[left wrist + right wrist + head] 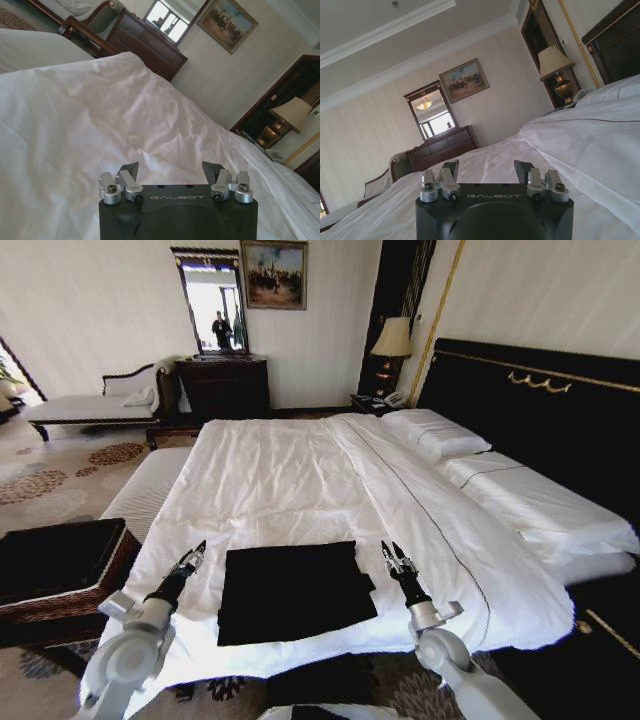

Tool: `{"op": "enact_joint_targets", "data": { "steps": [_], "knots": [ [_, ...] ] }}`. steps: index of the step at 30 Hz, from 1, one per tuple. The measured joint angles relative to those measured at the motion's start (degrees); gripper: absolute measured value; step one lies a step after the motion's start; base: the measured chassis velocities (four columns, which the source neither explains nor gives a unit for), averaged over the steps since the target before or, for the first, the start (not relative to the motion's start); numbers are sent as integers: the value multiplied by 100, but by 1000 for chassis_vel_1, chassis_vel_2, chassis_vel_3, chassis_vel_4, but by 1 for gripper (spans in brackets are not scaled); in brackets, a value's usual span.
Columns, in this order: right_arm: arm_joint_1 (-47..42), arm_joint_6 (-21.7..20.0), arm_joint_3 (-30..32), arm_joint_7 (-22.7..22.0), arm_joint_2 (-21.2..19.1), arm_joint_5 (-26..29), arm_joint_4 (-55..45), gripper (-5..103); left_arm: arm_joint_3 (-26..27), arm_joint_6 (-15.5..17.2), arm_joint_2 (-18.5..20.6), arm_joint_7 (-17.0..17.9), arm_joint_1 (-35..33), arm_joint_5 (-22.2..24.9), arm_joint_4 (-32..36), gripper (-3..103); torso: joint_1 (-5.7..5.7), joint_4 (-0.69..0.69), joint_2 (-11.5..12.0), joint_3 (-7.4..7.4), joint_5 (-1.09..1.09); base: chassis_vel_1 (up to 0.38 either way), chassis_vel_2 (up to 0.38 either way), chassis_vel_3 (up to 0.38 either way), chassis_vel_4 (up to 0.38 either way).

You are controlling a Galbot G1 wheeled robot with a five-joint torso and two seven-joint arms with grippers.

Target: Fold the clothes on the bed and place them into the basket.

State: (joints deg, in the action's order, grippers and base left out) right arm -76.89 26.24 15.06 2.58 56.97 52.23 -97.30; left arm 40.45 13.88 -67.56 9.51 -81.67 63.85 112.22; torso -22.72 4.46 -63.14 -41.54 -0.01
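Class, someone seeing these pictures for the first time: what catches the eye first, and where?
A folded black T-shirt lies dark on the white duvet of the big bed, at its near edge. The left gripper and right gripper, both open, flank it, with a dark woven basket left of the bed.

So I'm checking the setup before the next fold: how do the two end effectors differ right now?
The left end effector sits off the black T-shirt's left edge, toward the basket; the right end effector sits off its right edge, toward the pillows. The left leans rightward, the right leftward. Both are open, empty, low over the white duvet, near the shirt's far corners.
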Motion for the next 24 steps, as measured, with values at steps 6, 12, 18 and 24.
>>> {"op": "enact_joint_targets", "data": {
  "steps": [6,12,18,24],
  "knots": [
    [282,-49,-242,-118,373,-326,313,84,-482,-16,-225,-455,1018,-156,-1475,96,0,2,0,0,0,0,0,0,0],
    [408,-50,-304,-173,508,-432,556,99,-717,-86,-402,-694,1387,-389,-2102,103,1,1,0,1,1,0,0,0,0],
    [444,-51,-324,-235,520,-467,636,100,-887,-110,-526,-787,1605,-527,-2450,83,2,1,-1,1,1,0,0,0,0],
    [522,-38,-368,-241,521,-470,716,100,-910,-110,-593,-851,1613,-585,-2530,66,2,0,0,1,1,0,0,0,0]
  ]
}}
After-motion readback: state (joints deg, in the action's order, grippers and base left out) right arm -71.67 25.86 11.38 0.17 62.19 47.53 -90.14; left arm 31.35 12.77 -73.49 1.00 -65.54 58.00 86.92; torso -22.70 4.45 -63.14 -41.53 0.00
